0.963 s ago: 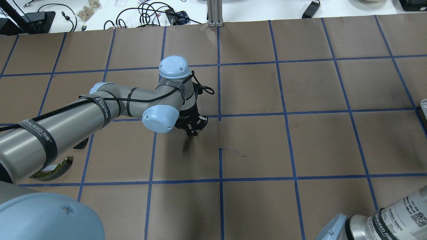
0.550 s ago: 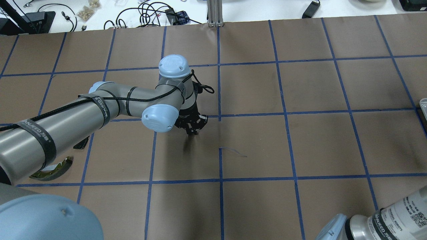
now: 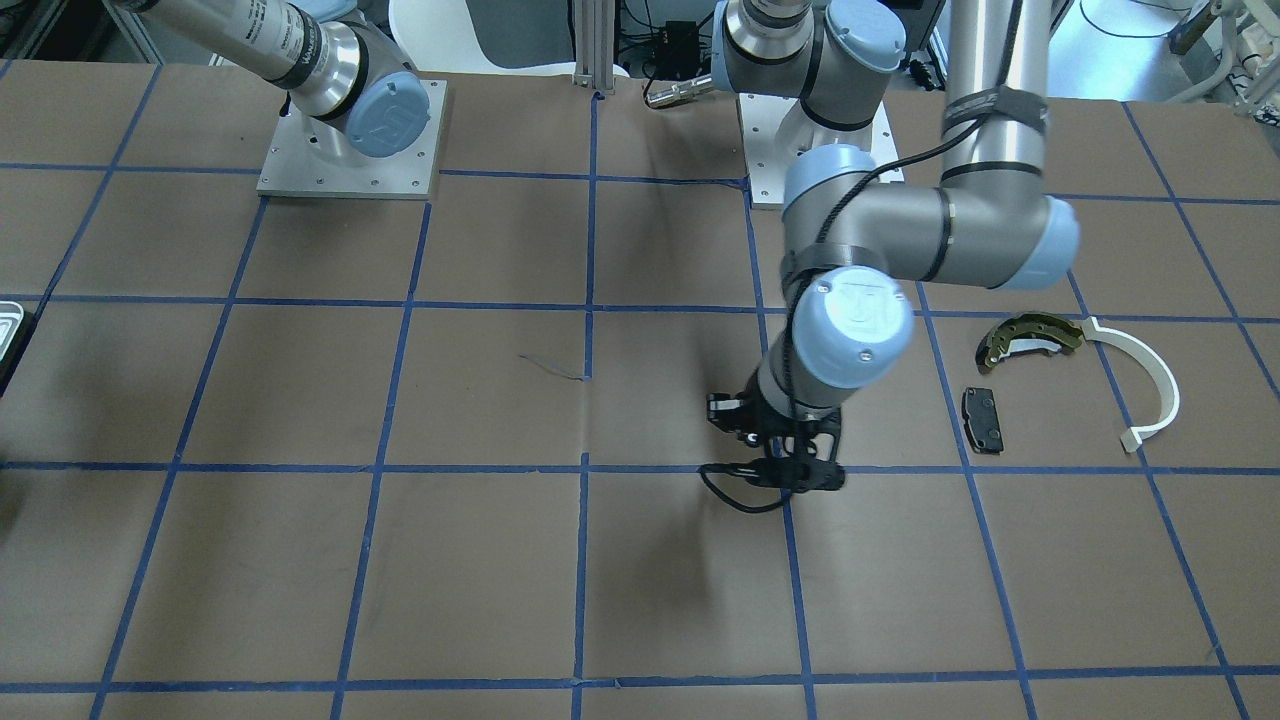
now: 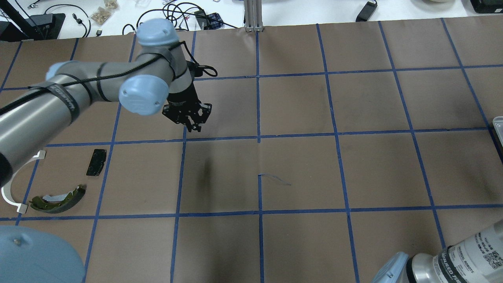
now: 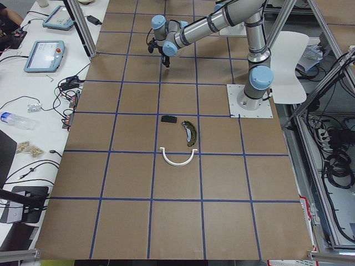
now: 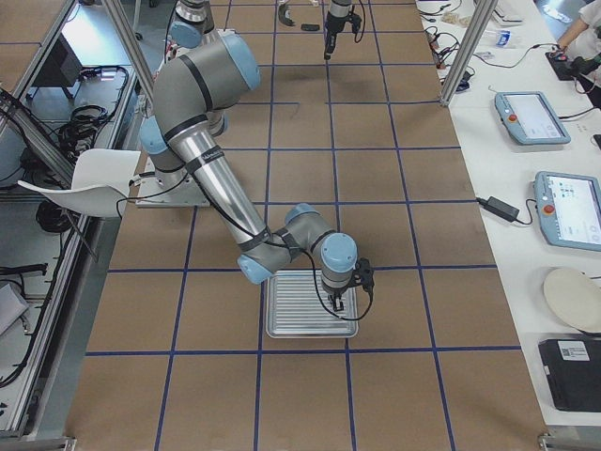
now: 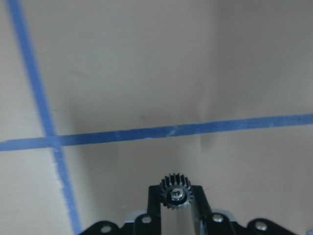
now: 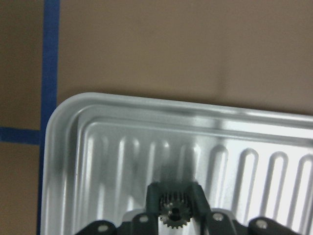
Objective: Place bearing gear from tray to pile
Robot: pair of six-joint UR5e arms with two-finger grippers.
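Pinching the first bearing gear [image 8: 172, 214] by its teeth on opposite sides, my right gripper [image 8: 174, 197] is clamped on it directly over the tray [image 8: 146, 105], above the ribbed floor close to one rounded corner. That gear's flat face and bore are turned toward the wrist camera, so its axis runs along my line of sight and the teeth fan out sideways. I cannot tell whether it touches the tray floor. Well apart from the tray, toward the other end of the table, my left gripper [image 4: 193, 127] hangs above the brown paper, its shadow falling off to one side. It is closed on the second bearing gear [image 7: 176, 192], held the same way: bore toward the lens, teeth caught between the two fingers [image 7: 154, 198]. A crossing of blue tape lines [image 7: 146, 132] lies on the paper beyond it. Farther again from the tray lie a black pad [image 4: 96, 162], then a curved brake shoe [image 4: 59, 198], and farthest a white curved strip [image 4: 10, 194], all near one another but apart.
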